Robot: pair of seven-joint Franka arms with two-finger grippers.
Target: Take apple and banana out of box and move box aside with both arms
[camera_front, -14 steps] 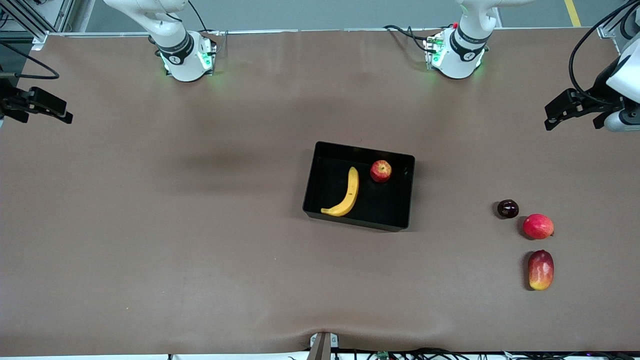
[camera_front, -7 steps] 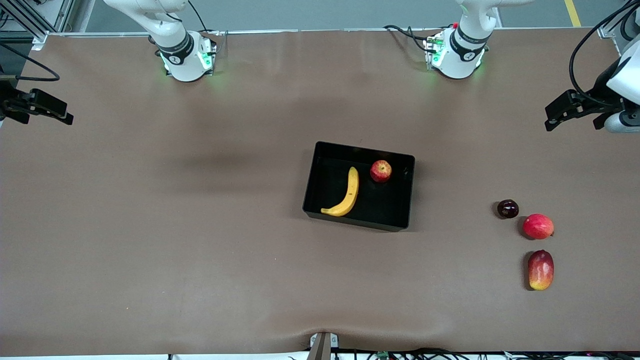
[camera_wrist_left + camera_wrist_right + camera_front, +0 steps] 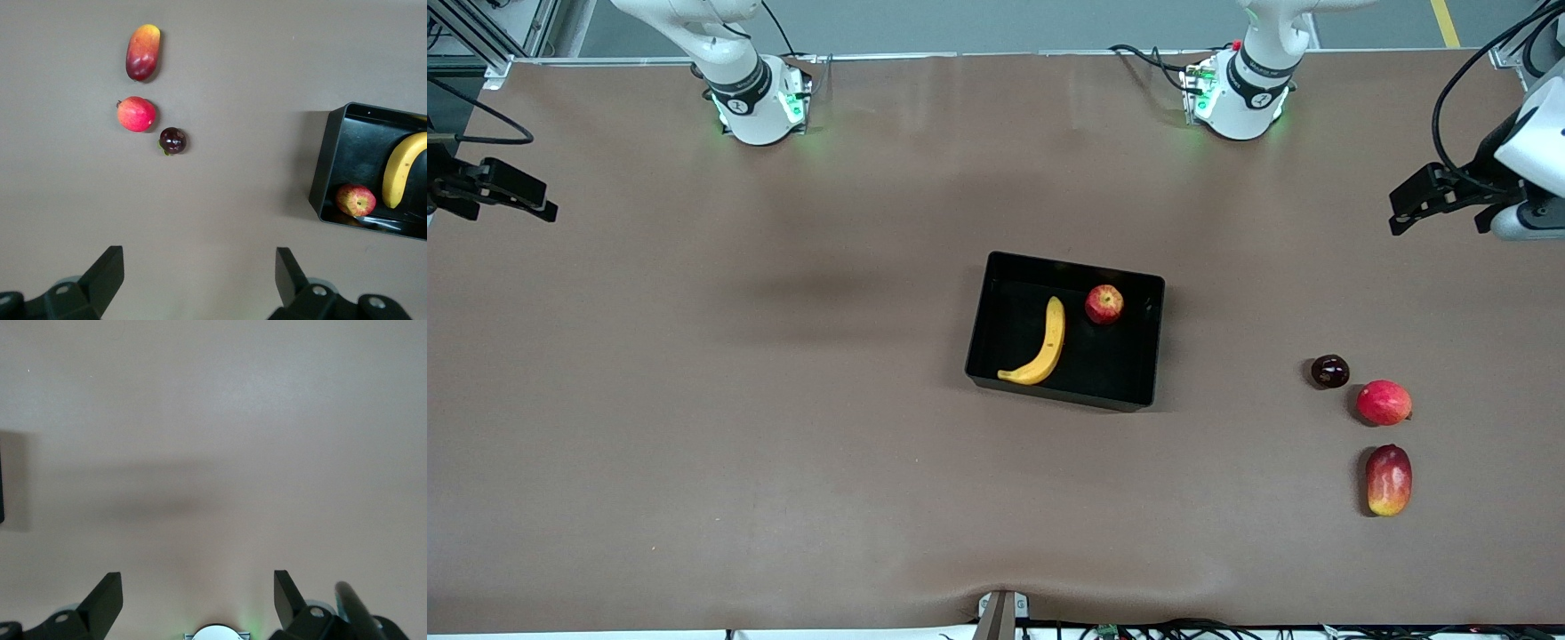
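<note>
Front view shows both grippers, left [image 3: 1423,200] and right [image 3: 511,191], fingers apart over opposite table ends, while the small red-yellow apple [image 3: 1104,304] and curved yellow banana [image 3: 1040,347] lie close together in the mid-table glossy black plastic box [image 3: 1152,342], so a reach for either could nudge its neighbour or snag the low wall.

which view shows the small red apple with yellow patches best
The front view: the small round red-and-yellow apple sits unobstructed inside the shallow black plastic tray. The left wrist view catches it near the frame edge; the right wrist view misses it.
</note>
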